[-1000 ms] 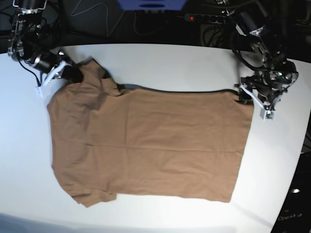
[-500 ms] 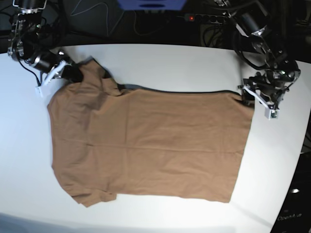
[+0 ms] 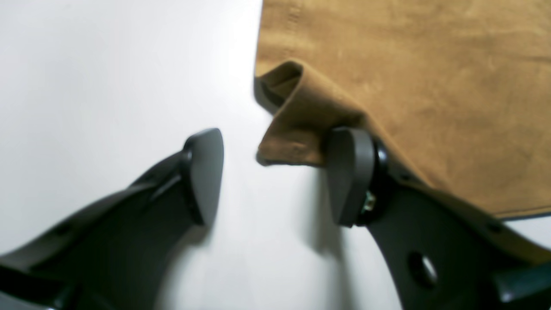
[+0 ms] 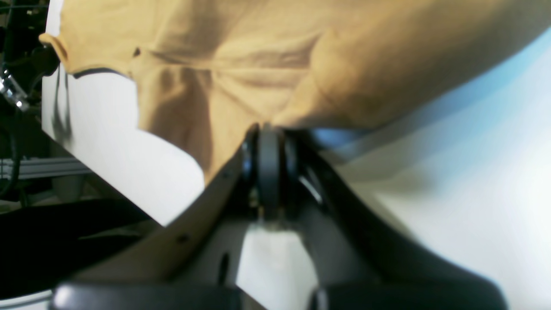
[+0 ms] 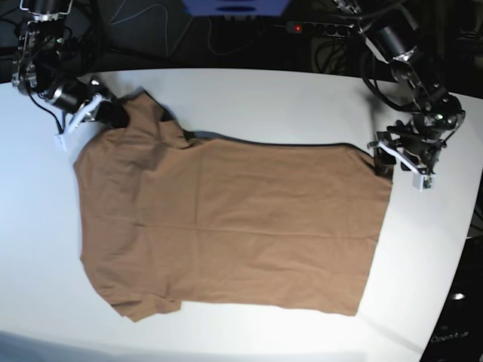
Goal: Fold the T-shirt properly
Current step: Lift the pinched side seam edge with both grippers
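The plain tan-brown short-sleeved T-shirt of thin fabric lies spread flat on the white surface, hem toward the left hand. The left hand stands partly open, holding nothing; one pad touches a raised fold at the hem corner. Farther back, the right hand is clamped tight on the sleeve fabric.

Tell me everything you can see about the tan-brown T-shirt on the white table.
The plain tan-brown short-sleeved T-shirt of thin soft fabric lies spread nearly flat on the white table, collar end toward the base view's left, hem toward its right. A dark inner edge shows along its far side. The right gripper is shut on the fabric at the far sleeve. The left gripper stands open at the far hem corner, which curls against one finger.
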Available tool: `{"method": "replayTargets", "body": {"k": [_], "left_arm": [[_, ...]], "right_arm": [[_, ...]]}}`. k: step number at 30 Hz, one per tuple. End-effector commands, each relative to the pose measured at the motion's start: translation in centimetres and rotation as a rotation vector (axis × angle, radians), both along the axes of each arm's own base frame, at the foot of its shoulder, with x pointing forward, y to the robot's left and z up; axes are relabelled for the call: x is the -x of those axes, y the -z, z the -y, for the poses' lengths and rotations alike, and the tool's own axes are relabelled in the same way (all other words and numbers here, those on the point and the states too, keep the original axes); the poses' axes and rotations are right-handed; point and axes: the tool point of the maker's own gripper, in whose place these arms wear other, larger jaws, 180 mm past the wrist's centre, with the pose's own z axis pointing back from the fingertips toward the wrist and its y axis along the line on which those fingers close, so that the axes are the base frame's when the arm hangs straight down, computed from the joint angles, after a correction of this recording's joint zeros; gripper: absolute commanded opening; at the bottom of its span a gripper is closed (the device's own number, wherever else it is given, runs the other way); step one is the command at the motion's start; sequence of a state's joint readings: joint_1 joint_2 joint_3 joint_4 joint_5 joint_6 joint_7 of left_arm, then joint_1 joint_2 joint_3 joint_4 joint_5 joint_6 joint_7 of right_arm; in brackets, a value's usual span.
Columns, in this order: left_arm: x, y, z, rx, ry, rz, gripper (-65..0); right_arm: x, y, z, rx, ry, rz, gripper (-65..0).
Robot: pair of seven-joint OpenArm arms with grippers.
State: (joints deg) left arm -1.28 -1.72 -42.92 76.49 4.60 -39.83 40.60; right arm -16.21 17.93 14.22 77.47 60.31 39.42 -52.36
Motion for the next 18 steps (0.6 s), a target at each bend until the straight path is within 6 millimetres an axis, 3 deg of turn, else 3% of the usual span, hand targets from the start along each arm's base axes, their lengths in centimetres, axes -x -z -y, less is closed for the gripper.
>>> {"method": "replayTargets", "body": {"k": [1,4,13,18], "left_arm": [[4.7,3.9,1.6,0.005,0.044,-0.250,-28.5],[4.7,4.0,1.6,0.005,0.044,-0.252,-30.4],[3.9,3.9,2.8,-0.008,0.106,-0.249,-61.3],[3.6,3.6,3.4,-0.017,0.127,-0.240,-61.9]], "right_arm": [[-0.3,-0.5,0.4,0.019,-0.012,0.018,-64.7],[-0.3,-0.5,0.4,0.019,-0.012,0.018,-64.7],[-0.3,-0.5,0.4,0.019,-0.012,0.018,-64.7],[-0.3,-0.5,0.4,0.019,-0.012,0.018,-64.7]]}}
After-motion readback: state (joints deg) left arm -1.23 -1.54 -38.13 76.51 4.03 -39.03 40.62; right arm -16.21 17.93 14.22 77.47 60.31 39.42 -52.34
